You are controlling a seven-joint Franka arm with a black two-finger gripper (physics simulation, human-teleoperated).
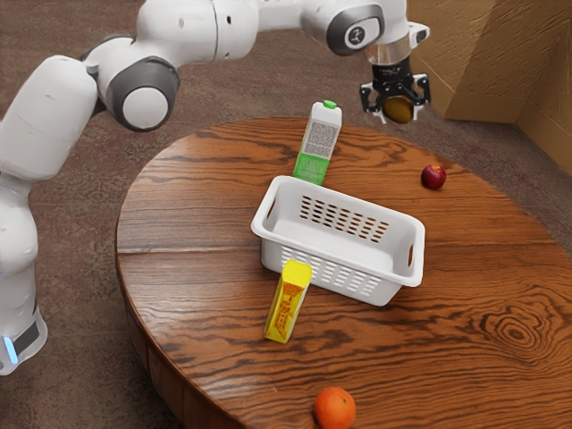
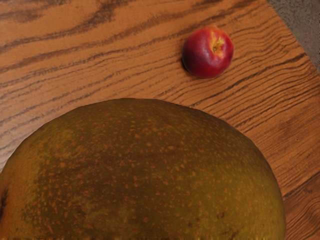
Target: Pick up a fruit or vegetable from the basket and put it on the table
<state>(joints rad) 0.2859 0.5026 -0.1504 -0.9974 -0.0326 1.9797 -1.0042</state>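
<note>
Mango [image 2: 145, 175] clasped by widely spread pincer [image 1: 396, 110], held higher than basket [image 1: 341, 264]; nectarine [image 1: 433, 177] (deep red) seen beside basket, on counter [image 1: 192, 214].

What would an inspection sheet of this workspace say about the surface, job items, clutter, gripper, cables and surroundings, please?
Surface: wooden table with dark grain and a curved edge.
Job items: white basket upright on the table; greenish-brown speckled fruit held in the air.
Clutter: red fruit, orange, green-and-white carton and yellow carton, all on the table; both cartons upright beside the basket.
Gripper: gripper shut on the speckled fruit.
Cables: nothing seen.
Surroundings: brownish floor, tan wall.
</note>
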